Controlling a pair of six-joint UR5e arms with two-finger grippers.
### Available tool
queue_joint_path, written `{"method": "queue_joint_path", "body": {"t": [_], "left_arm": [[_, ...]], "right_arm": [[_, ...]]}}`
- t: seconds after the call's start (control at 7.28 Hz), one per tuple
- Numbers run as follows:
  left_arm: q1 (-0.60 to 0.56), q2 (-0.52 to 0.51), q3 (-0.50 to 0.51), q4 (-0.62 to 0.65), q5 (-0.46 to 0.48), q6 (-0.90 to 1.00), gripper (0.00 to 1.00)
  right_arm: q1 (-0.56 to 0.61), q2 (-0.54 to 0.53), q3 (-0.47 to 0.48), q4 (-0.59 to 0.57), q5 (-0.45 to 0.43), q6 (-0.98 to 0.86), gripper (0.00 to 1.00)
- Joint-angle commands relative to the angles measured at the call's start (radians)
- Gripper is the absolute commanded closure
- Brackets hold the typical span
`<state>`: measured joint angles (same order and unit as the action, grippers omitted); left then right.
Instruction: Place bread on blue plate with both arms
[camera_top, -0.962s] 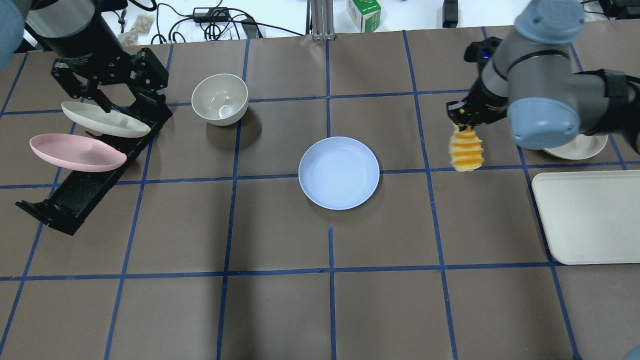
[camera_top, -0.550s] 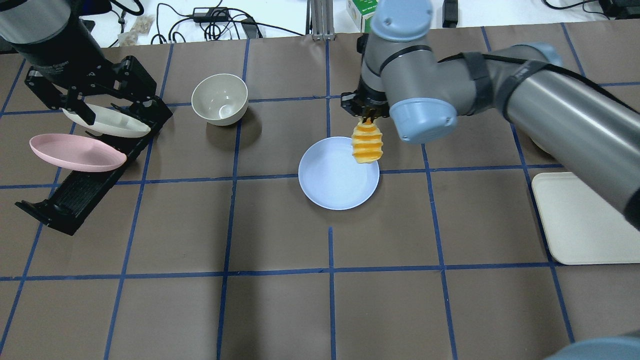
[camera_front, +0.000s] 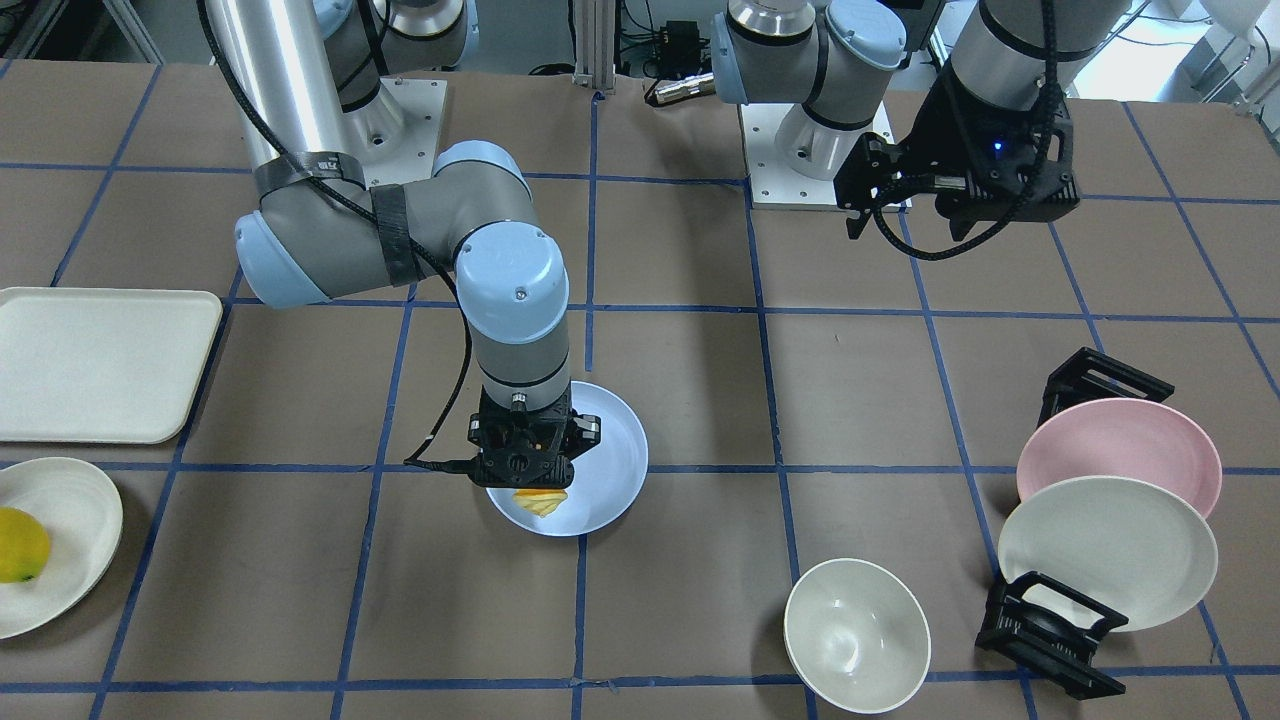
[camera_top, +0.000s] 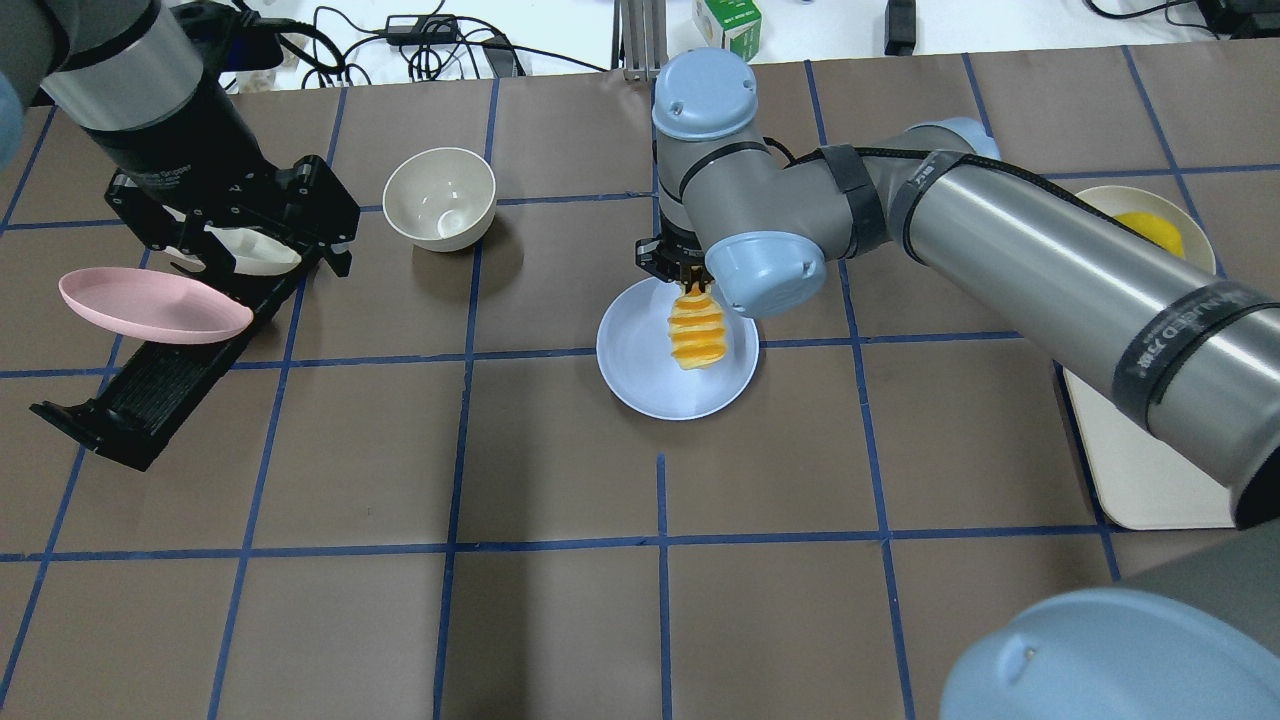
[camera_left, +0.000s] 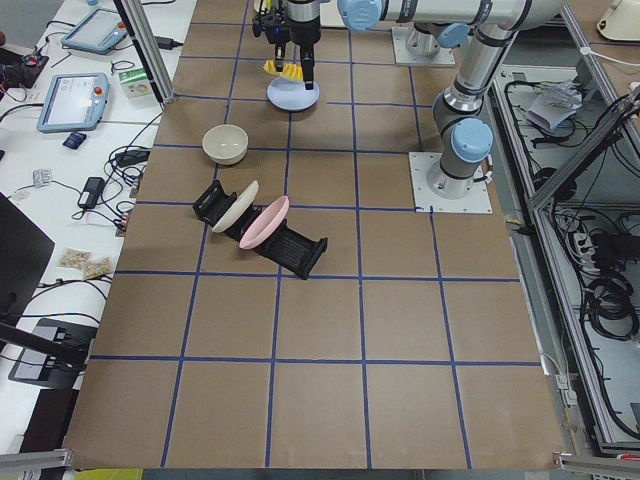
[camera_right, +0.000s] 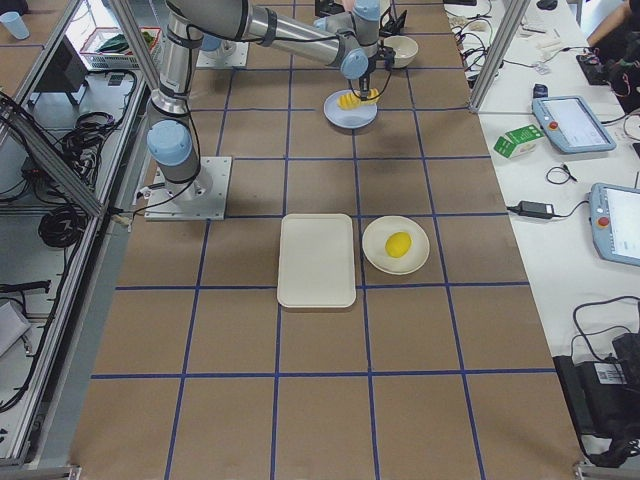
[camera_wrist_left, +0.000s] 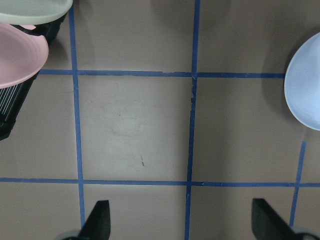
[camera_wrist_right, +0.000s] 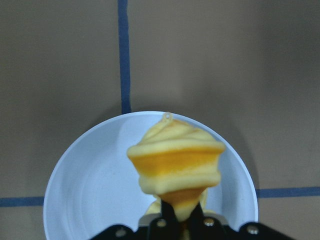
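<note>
Right gripper (camera_top: 688, 283), clamped on the middle of the bread (camera_top: 698, 335), directly over the plate (camera_top: 640, 375). Note that the loaf is held in the jaws with its long axis near level, its ends sticking out on both sides above the plate. Left gripper (camera_wrist_left: 182, 227), well apart from the plate on the robot's left, has its fingers (camera_wrist_left: 101, 220) spread wide and holds nothing. It hangs near the rack (camera_top: 150, 385) that carries the pink dish (camera_top: 150, 305). Bare table lies between that gripper and the plate.
</note>
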<state>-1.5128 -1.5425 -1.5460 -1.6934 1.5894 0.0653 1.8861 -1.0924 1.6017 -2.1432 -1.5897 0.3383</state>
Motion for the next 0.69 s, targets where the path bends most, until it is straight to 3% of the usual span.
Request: {"method": "queue_joint_path", "body": {"t": [0.0,0.14,0.27,0.41,0.55], "left_arm": [[-0.009,0.004,-0.003,0.000,0.006,0.004,0.00],[-0.009,0.002,-0.003,0.000,0.006,0.004,0.00],[-0.007,0.004,-0.003,0.000,0.006,0.004,0.00],[-0.009,0.004,-0.003,0.003,0.001,0.004,0.00],[-0.004,0.002,-0.005,0.001,-0.002,0.007,0.00]], "right_arm": [[0.001,0.028,0.006,0.009,0.001,-0.005,0.70],[0.001,0.029,0.010,0.003,0.001,-0.007,0.49],[-0.001,0.031,0.024,0.002,-0.003,-0.007,0.17],[-0.001,0.029,0.041,-0.003,0.001,-0.005,0.00],[-0.005,0.028,0.046,0.009,0.001,-0.007,0.00]]}}
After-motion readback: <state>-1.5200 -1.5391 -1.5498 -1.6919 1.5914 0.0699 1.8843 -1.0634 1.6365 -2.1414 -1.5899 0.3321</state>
